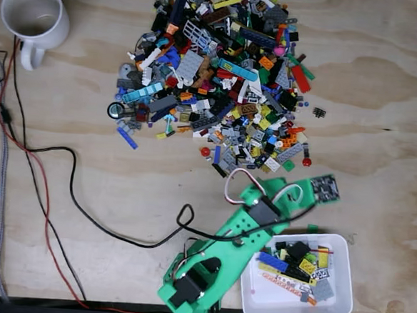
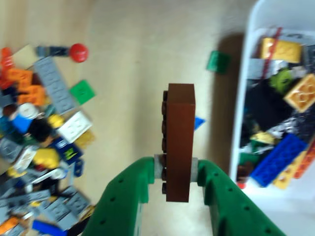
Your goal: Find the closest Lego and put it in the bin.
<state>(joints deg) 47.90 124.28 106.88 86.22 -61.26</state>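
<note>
My tool (image 2: 176, 172) is clamped on a long brown Lego brick (image 2: 179, 137), low centre of the wrist view. The bin (image 2: 246, 98) lies along the right edge; I should swing right past its rim before letting go.

In the fixed view, the pile of bricks (image 1: 221, 78) lies at the top middle of the table (image 1: 385, 90), the mug (image 1: 33, 17) stands in the top left corner, and the bin (image 1: 300, 277) with bricks in it sits at the bottom right. The arm (image 1: 223, 258) rises from the bottom edge, just left of the bin. In the wrist view, the gripper (image 2: 176, 169) holds a long brick (image 2: 179, 137) between the pile on the left and the bin on the right.
</note>
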